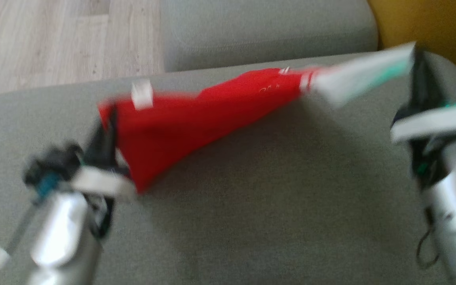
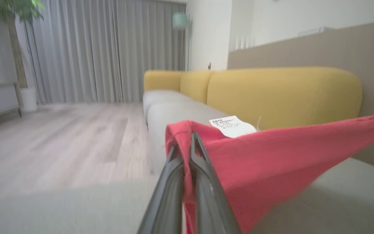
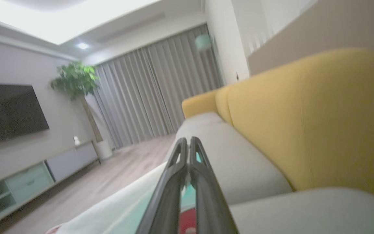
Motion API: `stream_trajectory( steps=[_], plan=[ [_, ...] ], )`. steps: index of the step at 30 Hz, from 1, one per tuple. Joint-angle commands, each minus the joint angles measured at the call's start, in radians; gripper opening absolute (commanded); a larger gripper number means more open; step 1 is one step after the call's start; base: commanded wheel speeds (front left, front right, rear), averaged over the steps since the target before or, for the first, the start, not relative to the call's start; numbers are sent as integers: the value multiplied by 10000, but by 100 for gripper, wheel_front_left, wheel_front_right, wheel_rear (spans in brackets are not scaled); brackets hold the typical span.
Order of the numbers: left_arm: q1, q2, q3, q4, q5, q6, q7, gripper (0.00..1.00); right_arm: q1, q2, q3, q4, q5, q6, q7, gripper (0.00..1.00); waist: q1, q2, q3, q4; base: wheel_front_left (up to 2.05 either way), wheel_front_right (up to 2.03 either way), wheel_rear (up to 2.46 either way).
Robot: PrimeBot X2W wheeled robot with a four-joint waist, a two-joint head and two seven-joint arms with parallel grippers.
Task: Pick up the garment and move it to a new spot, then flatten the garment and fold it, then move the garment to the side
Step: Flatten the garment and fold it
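Both ends of the garment (image 1: 196, 118) were pinched, by left claw (image 1: 107, 118) and right claw (image 1: 416, 65), taut above the sofa (image 1: 251, 217); seemingly mid-carry, next needing level lowering.

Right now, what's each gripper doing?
Left gripper: closed on the garment, red end.
Right gripper: closed on the garment, white end.

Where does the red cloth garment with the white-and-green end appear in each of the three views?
Head view: red cloth garment stretched across the middle, from centre left to upper right.
Left wrist view: garment at lower right, pinched in the left claw.
Right wrist view: its white-and-green end at lower left.
Shared landmark: yellow sofa backrest.
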Motion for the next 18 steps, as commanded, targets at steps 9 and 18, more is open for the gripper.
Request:
stream_trajectory(
  steps=[9,18],
  plan=[
    [-3239,1508,510,-2727,-680,-121,1556,0,-2734,-1118,115,-3006,1443,-9,1312,0,0,0,-528,138,0,0,0],
    [-3843,1591,422,-2775,-756,285,2719,0,-3744,-1022,335,-2364,867,-9,2081,0,0,0,409,204,0,0,0]
  ],
)
